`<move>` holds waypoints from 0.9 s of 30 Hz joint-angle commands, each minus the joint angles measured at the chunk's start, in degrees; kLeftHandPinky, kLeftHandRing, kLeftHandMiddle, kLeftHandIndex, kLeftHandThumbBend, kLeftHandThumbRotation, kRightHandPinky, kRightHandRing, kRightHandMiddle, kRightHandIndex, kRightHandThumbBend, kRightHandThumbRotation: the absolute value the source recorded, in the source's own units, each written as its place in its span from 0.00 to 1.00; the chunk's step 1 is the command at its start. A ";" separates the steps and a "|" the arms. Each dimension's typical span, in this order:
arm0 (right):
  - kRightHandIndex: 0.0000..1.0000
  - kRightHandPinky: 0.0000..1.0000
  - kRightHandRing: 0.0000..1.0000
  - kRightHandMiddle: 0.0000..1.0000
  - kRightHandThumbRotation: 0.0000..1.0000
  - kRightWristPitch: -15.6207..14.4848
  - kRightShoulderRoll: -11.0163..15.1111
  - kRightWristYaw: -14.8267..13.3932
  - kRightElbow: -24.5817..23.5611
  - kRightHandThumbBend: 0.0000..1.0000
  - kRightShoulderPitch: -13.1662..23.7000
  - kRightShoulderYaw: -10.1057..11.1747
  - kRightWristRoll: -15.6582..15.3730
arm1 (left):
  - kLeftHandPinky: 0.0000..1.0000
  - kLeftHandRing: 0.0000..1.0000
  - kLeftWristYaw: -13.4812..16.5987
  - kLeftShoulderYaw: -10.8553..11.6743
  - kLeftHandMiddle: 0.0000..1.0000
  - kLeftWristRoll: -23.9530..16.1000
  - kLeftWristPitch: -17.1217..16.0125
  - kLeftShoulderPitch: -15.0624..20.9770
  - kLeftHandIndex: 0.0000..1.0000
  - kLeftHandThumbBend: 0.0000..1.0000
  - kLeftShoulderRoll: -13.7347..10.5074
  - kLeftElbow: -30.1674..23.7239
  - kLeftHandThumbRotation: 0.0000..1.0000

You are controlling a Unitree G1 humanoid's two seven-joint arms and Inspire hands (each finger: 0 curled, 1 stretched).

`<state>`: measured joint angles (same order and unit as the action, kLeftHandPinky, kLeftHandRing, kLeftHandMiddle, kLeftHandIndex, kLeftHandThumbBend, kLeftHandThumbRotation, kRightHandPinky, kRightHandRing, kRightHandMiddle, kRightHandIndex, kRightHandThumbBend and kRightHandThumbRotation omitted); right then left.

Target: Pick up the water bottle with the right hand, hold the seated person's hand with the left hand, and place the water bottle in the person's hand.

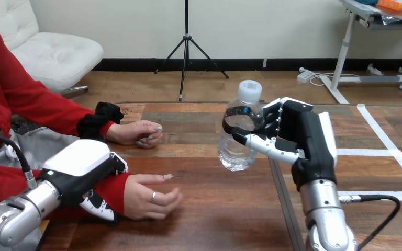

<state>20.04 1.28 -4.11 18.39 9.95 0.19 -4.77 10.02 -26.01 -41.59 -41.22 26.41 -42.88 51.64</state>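
Observation:
A clear water bottle [236,152] with a white cap hangs tilted just above the wooden table [214,214], right of centre. My right hand [299,133] is shut on it, fingers wrapped round its upper part and thumb across the front. At the lower left, my left hand [81,162] lies over the person's red-sleeved wrist, its fingers curled over the far side and its thumb [100,207] under the near side. The person's held hand [151,196] rests on its side on the table, fingers loosely curled, well left of the bottle.
The person's other hand [136,132] lies palm down on the table further back at the left. A dark seam in the tabletop runs beside my right forearm; beyond it the tabletop carries white tape lines [392,151].

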 commanded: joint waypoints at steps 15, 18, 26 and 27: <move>0.31 0.21 0.25 0.31 0.00 5.35 -2.50 -1.63 8.43 0.77 9.93 -0.46 -0.17 | 0.32 0.35 -2.13 6.33 0.41 3.85 -0.46 0.36 0.43 0.74 -0.14 -13.70 0.18; 0.31 0.21 0.25 0.31 0.00 5.72 -2.64 -2.26 9.87 0.77 10.62 -0.60 -0.70 | 0.32 0.35 -3.48 7.11 0.41 5.16 -0.72 0.03 0.43 0.74 0.10 -14.61 0.17; 0.31 0.21 0.25 0.31 0.00 7.75 -3.21 -3.21 13.55 0.77 11.84 -0.87 -1.25 | 0.33 0.37 -4.33 8.14 0.42 5.67 -0.69 -0.45 0.45 0.75 0.18 -17.82 0.17; 0.31 0.21 0.25 0.31 0.00 7.90 -3.27 -3.27 13.86 0.77 11.95 -0.87 -1.26 | 0.34 0.37 -4.42 8.26 0.43 5.65 -0.67 -0.50 0.45 0.75 0.18 -18.10 0.18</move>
<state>24.14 -0.78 -6.14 31.18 15.06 -0.40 -5.70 4.80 -21.78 -39.46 -40.90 21.47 -43.48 41.32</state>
